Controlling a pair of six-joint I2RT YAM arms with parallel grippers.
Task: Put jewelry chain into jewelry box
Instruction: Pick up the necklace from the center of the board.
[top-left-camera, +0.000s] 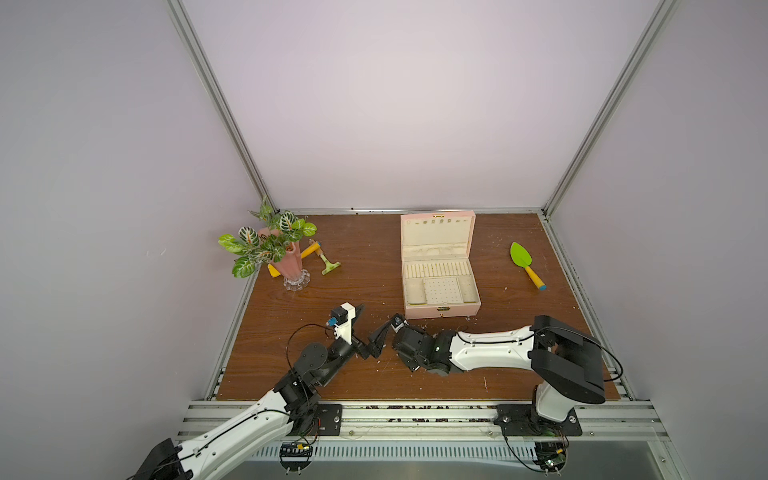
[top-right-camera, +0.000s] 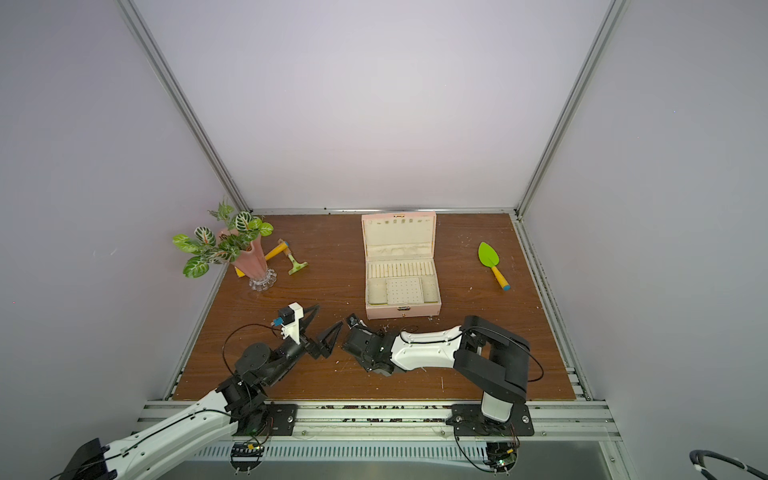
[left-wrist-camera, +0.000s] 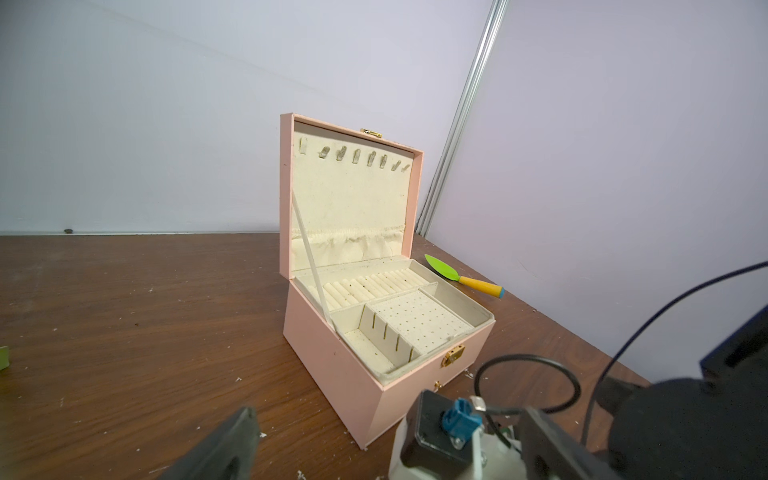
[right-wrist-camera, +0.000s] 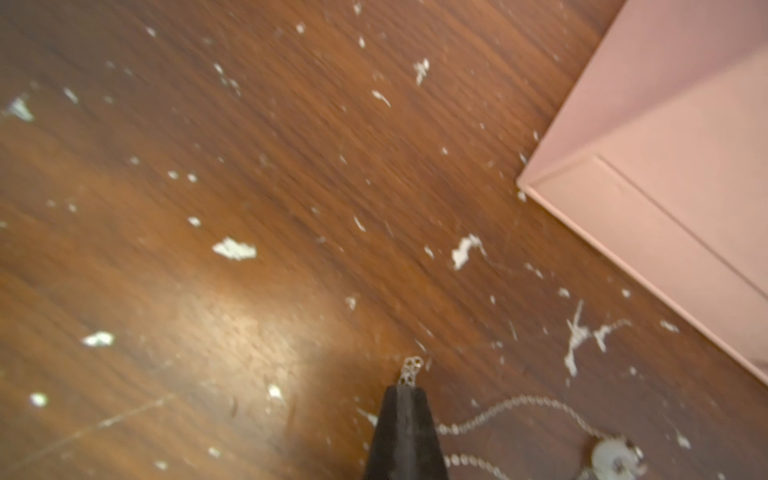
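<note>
Right claw (right-wrist-camera: 405, 392) is pinched shut on the jewelry chain (right-wrist-camera: 519, 404), the rest trailing on the desk (right-wrist-camera: 249, 166) just beside the jewelry box (top-left-camera: 442, 311) corner. Lid's up, compartments show only cream lining. Left claw (top-left-camera: 372, 319) gapes wide open nearby.

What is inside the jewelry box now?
The jewelry box shows ring rolls, a perforated panel and bare side compartments. The jewelry chain is outside. What the lid pocket holds is hidden.
</note>
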